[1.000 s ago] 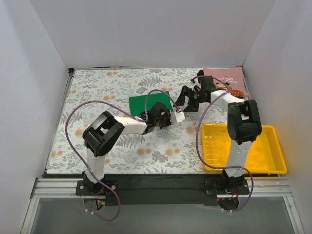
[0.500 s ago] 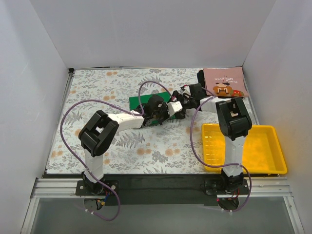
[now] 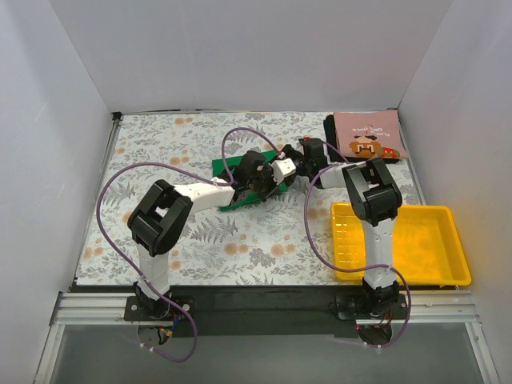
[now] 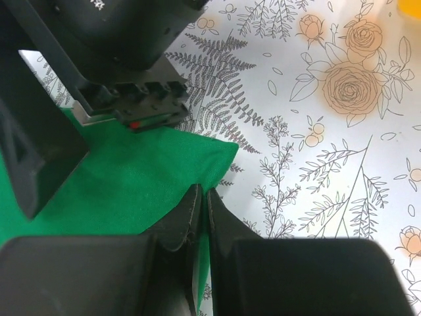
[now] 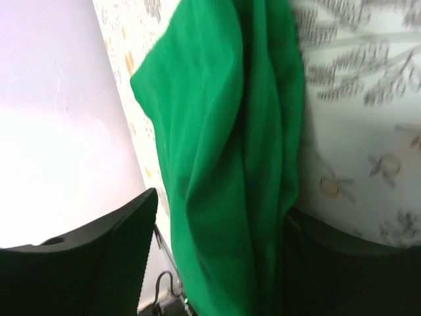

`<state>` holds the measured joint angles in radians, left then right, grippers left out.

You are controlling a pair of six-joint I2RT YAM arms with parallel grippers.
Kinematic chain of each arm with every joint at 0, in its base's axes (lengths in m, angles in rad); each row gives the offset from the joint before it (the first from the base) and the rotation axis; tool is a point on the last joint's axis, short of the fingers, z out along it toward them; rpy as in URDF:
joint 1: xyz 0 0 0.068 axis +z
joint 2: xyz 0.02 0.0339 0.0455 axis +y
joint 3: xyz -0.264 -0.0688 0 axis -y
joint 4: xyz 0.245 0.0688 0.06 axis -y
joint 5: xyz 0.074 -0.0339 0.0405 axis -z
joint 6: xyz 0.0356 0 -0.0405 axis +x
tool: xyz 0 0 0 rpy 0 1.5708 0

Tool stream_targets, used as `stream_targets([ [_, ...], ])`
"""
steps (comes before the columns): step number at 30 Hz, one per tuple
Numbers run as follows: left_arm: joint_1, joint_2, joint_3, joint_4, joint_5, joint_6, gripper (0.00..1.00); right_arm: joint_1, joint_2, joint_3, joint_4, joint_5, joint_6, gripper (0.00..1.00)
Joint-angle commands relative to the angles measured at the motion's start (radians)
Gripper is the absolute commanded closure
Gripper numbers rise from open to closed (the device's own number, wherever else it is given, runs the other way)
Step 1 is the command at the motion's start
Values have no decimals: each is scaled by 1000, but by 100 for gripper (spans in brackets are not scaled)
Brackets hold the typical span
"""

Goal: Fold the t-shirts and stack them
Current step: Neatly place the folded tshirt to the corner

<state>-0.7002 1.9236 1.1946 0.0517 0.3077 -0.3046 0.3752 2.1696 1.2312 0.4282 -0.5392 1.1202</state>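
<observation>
Green shirt (image 3: 226,168) lies rumpled near the middle of the flowered table (image 3: 160,152). We see the left gripper (image 4: 200,197) pinched together on its edge. The right gripper (image 5: 220,204) straddles a bunched fold, not yet squeezing it.

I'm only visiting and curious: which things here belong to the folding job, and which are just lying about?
Job: green t-shirt, pink t-shirt with brown print, black t-shirt at its edge.
Lying about: yellow tray, flowered table cover.
</observation>
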Motion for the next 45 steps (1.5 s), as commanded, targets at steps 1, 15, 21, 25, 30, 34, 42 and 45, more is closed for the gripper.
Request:
stream_targets([
  [1, 10, -87, 28, -15, 36, -27, 100, 7, 67, 30, 41, 145, 10, 36],
  [15, 203, -162, 160, -358, 241, -324, 18, 36, 22, 390, -528, 299, -738, 99],
  [21, 235, -279, 102, -401, 200, -357, 17, -13, 36, 597, -750, 436, -1075, 99],
  [25, 235, -308, 73, -444, 170, -360, 16, -64, 44, 697, -818, 501, -1209, 99],
  [30, 235, -319, 49, -481, 145, -350, 15, -124, 21, 758, -842, 515, -1321, 99],
  [34, 235, -319, 48, -507, 114, -360, 14, -159, 18, 809, -871, 535, -1402, 99],
  [42, 235, -318, 28, -507, 108, -376, 13, -190, 13, 918, -898, 627, -1425, 99],
  [45, 235, -316, 30, -507, 103, -370, 13, -190, 6, 953, -896, 645, -1419, 99],
])
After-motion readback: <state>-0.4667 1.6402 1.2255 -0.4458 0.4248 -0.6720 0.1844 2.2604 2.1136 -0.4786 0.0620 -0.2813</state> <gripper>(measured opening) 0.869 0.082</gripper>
